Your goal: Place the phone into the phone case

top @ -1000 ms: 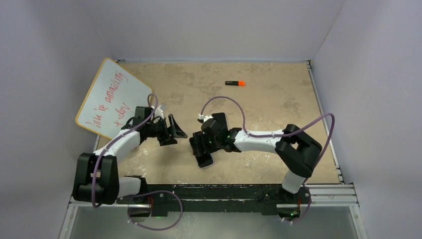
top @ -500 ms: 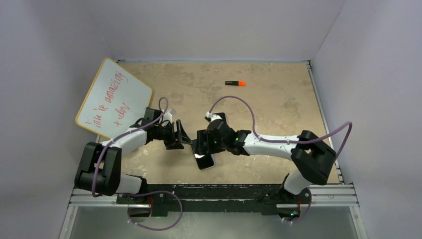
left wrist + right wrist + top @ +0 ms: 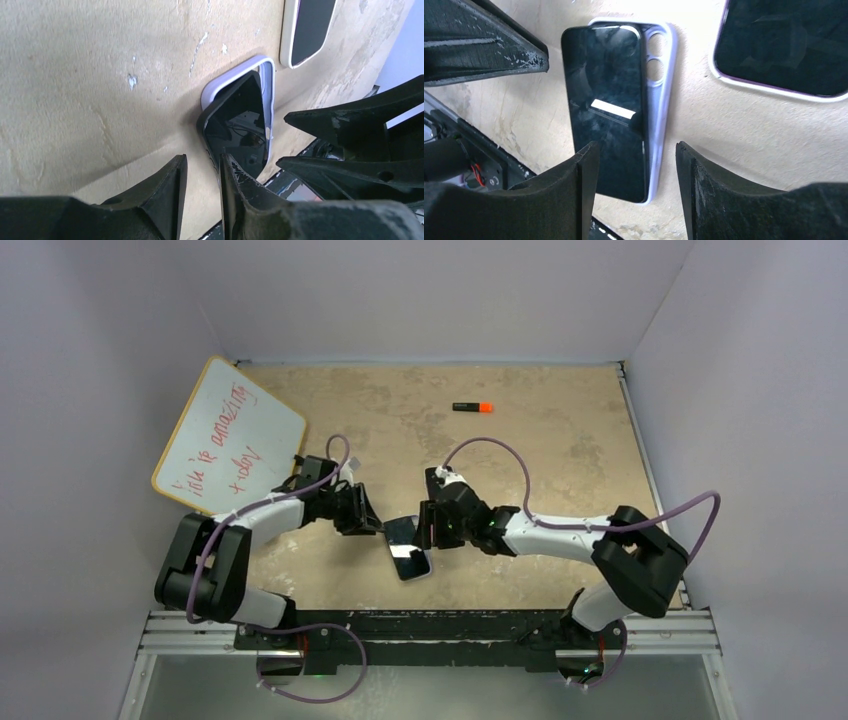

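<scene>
The black phone [image 3: 403, 540] lies screen up on the lilac phone case [image 3: 661, 75], skewed so that the case's camera holes and one long rim show beside it. In the left wrist view the phone [image 3: 235, 125] sits raised at an angle over the case [image 3: 227, 82]. My left gripper [image 3: 378, 527] is at the phone's left edge, open by a narrow gap with only table between its fingers [image 3: 202, 172]; one fingertip [image 3: 231, 172] is right at the phone's corner. My right gripper [image 3: 424, 530] is open on the phone's right side, its fingers [image 3: 636, 160] straddling the phone's right long edge.
A second dark device with a pale rim [image 3: 784, 45] lies flat just past the case [image 3: 310, 25]. A whiteboard with red writing [image 3: 228, 435] leans at the back left. A black and orange marker [image 3: 472, 407] lies far back. The black rail [image 3: 430, 625] runs along the near edge.
My left gripper moved right up to the phone and narrowed its jaws. My right gripper drew back to the right, uncovering the phone, and narrowed a little.
</scene>
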Available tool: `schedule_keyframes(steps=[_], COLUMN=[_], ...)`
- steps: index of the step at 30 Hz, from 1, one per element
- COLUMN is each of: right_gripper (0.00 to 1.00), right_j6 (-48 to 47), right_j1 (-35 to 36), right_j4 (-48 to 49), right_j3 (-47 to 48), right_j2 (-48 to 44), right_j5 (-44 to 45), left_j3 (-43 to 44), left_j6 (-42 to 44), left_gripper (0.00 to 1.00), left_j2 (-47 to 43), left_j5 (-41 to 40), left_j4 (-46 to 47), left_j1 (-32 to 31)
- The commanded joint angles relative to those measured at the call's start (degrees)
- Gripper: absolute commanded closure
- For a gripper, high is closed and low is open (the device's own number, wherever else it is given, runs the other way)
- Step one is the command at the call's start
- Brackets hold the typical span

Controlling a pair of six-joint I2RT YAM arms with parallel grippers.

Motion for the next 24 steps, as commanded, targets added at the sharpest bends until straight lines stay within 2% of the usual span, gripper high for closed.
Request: schedule_keyframes(steps=[1, 4, 7, 10, 19, 21, 24], right_gripper=[0.41, 0.42, 0.48, 0.54, 0.61, 0.63, 0.64], right_j6=[-0.4, -0.7, -1.5, -2.9, -1.7, -1.5, -1.4], right_j1=[-1.9, -3.2, -4.0, -4.1, -4.1, -4.0, -4.1], right_j4=[4.6, 6.6, 8.5, 8.5, 11.9, 11.9, 12.2], right_j3=[-0.9, -1.2, -1.2, -0.4, -2.1, -2.2, -2.7], right_j2=[0.7, 2.4, 3.9, 5.4, 5.7, 5.8, 5.2], right_j5=[-2.5, -5.5, -8.2, -9.5, -11.5, -11.6, -10.9], left_j3=[2.4, 2.5, 2.5, 3.3, 4.8, 5.4, 5.6], left_j6=[0.0, -0.8, -2.0, -2.7, -3.3, -2.6, -1.4], left_gripper=[0.69, 0.72, 0.84, 0.88, 0.87, 0.85, 0.76], left_j2=[2.8, 4.6, 5.0, 5.5, 7.9, 7.3, 5.9], left_j5=[-1.0, 0.4, 1.4, 2.0, 2.9, 2.1, 0.4], left_j4=[3.8, 5.3, 7.5, 8.9, 12.8, 11.0, 7.8], left_j1=[-1.1, -1.6, -2.1, -3.0, -6.9, -7.2, -7.2])
